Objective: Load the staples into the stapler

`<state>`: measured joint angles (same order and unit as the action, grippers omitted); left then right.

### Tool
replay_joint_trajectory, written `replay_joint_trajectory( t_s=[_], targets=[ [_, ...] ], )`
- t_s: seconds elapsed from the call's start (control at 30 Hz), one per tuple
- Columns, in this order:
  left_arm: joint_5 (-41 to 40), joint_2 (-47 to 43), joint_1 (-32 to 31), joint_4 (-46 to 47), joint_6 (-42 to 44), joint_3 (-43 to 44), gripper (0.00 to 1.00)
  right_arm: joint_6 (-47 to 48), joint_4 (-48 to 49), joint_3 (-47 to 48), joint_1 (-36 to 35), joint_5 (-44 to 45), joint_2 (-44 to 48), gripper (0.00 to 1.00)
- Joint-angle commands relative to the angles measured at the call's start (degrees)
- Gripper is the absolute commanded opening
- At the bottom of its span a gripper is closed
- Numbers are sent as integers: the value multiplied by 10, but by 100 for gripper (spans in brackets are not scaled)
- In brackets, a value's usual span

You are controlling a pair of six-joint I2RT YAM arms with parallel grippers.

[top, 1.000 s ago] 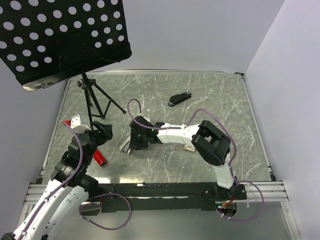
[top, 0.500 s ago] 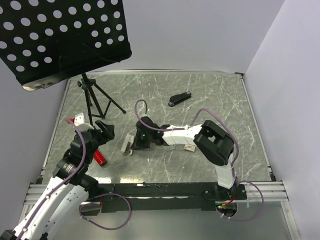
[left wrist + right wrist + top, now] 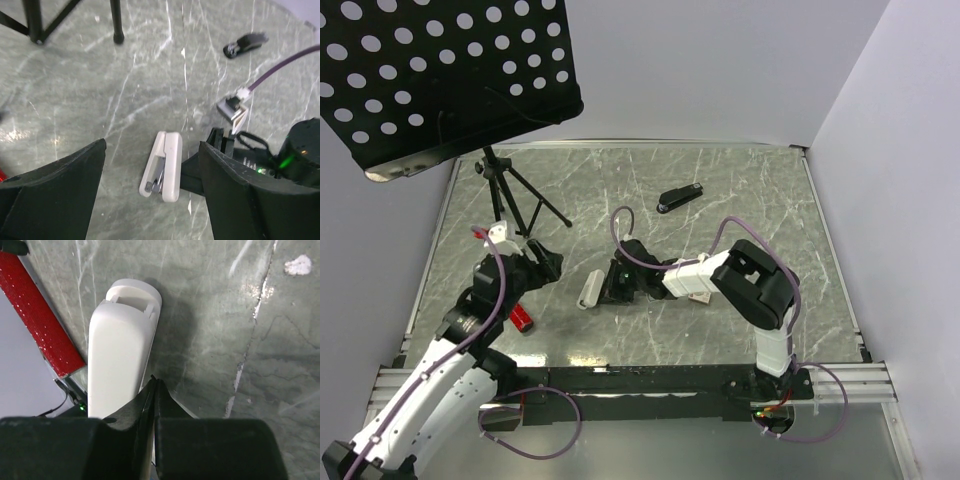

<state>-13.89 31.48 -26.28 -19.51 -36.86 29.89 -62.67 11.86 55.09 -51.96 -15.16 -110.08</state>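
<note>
A white stapler (image 3: 590, 290) lies on its side on the marble tabletop (image 3: 750, 200), with metal showing between its two halves (image 3: 162, 165). My right gripper (image 3: 618, 286) is shut and holds nothing. Its tips (image 3: 155, 382) rest against the long right edge of the stapler (image 3: 120, 360). My left gripper (image 3: 152, 150) hovers open to the left of the stapler. In the top view the left gripper (image 3: 546, 266) sits just left of the stapler. A small pale box of staples (image 3: 700, 297) peeks out beneath the right arm.
A black stapler (image 3: 680, 197) lies further back (image 3: 245, 44). A red flat object (image 3: 522, 319) lies near the left arm (image 3: 42, 325). A music stand tripod (image 3: 510, 200) stands at the back left, its perforated desk (image 3: 440, 70) overhanging. Walls enclose the table.
My right gripper closed and drew back to the right. The white stapler shifted slightly right with it. My left gripper moved right, coming nearer to the stapler.
</note>
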Motion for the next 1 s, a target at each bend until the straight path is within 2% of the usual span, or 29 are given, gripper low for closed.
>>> replay_joint_trajectory(
  t_s=[0.0,0.37,0.57,0.8,0.97],
  targets=[
    [40,24,2,24,9,0,80,39,-14,-10,4,12,23,6],
    [71,68,2,22,5,-2,80,94,-93,55,4,24,44,8],
    [113,135,2,22,-16,-4,81,106,-130,101,4,20,38,9],
    [156,180,2,93,-94,-52,76,104,-141,107,4,16,29,9],
    [171,230,2,115,-105,-57,71,101,-138,98,4,15,29,9]
  ],
)
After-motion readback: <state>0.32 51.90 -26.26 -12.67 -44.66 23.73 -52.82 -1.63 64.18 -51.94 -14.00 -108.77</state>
